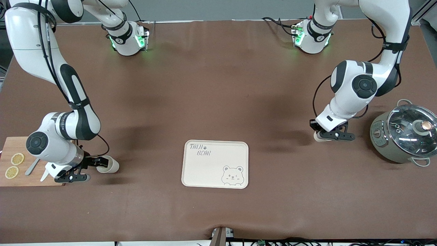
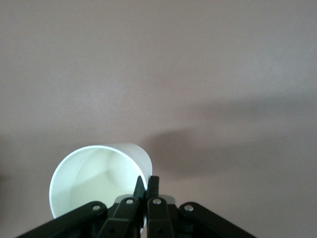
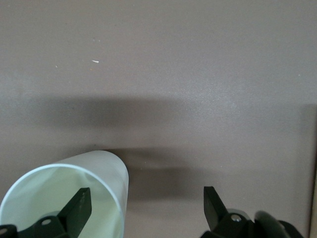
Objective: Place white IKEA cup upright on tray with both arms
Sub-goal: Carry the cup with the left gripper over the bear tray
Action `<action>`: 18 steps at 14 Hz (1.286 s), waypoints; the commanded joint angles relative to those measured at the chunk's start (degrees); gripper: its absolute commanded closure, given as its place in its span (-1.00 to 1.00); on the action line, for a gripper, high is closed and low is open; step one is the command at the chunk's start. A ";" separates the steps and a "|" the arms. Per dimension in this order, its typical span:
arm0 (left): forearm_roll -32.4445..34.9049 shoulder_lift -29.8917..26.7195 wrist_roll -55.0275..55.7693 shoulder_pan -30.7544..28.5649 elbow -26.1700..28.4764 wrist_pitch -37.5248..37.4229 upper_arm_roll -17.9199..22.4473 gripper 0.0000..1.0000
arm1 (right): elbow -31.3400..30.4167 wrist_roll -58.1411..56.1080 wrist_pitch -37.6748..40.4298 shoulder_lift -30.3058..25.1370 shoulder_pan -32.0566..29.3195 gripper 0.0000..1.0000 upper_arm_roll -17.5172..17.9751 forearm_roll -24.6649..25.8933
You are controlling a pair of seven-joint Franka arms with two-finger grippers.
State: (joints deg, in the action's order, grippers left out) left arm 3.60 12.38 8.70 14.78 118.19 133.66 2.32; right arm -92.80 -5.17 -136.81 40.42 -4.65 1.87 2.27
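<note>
While the left arm holds a cup in the air and the right arm reaches one standing on the table, the tray (image 1: 215,164) sits bare between them. Left pincer (image 2: 147,184) is clamped on the rim of its cup (image 2: 96,176), near the pot (image 1: 404,136). Right pincer (image 3: 146,206) stands spread, one finger inside the other cup (image 1: 108,164) beside the board (image 1: 20,160). Both cups are upright; the right cup's mouth faces its pincer. Next, I judge: close, lift, keep upright, carry to the tray.

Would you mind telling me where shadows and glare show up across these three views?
Front view: soft arm shadows fall on the brown table, and the pot's glass lid carries glare. Left wrist view: the white cup throws a blurry shadow over the table. Right wrist view: a broad dark band crosses the table above the other cup.
</note>
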 commanded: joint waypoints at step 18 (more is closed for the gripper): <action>6.77 25.85 40.86 21.69 -48.84 -31.64 0.75 1.00 | -0.10 -0.45 -0.74 0.18 -0.09 1.00 0.50 0.10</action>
State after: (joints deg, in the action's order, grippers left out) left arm 9.57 35.89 46.59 34.88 72.78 100.34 2.42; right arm -92.67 -5.18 -137.14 40.44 -4.54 2.41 2.15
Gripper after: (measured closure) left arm 0.969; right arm 0.956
